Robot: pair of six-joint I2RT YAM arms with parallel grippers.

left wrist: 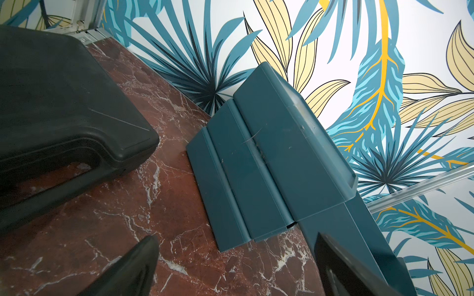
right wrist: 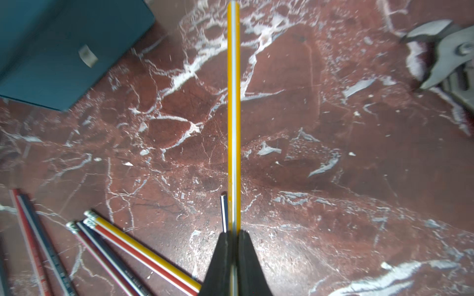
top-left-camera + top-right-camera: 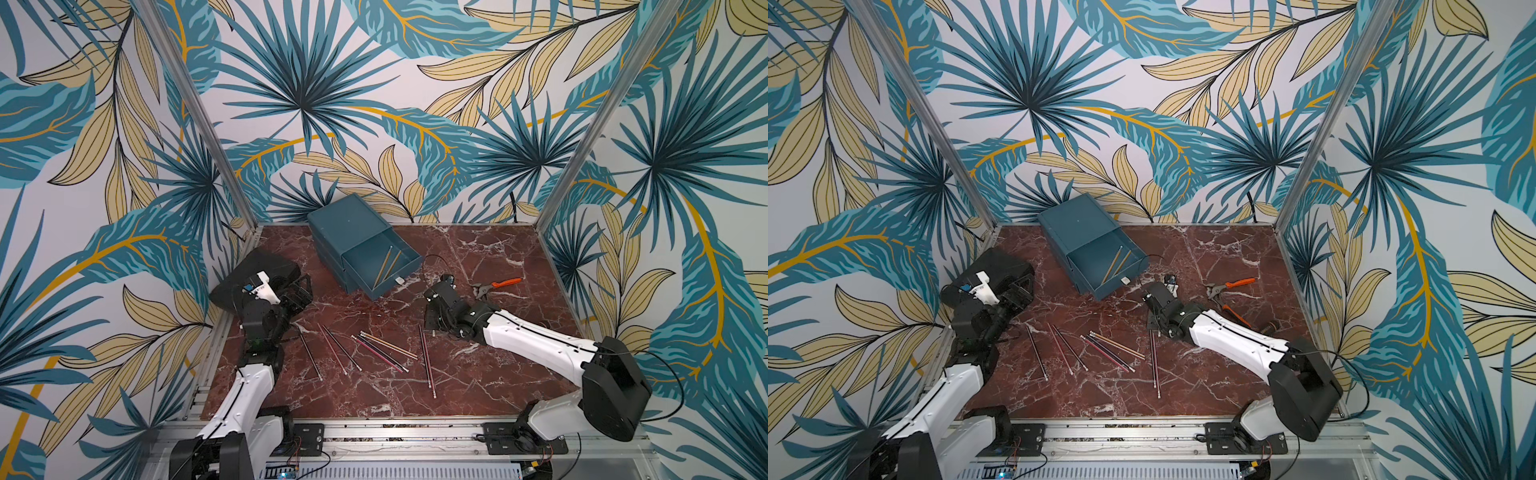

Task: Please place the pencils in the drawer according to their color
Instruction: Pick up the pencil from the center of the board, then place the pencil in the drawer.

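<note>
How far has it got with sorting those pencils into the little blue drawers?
Early on. Two yellow pencils already lie in the open top drawer. The right pincer is shut on a third yellow pencil, close to that drawer. Still to go: a scatter of red, black and yellow pencils on the table. The left pincer is open and empty.
</note>
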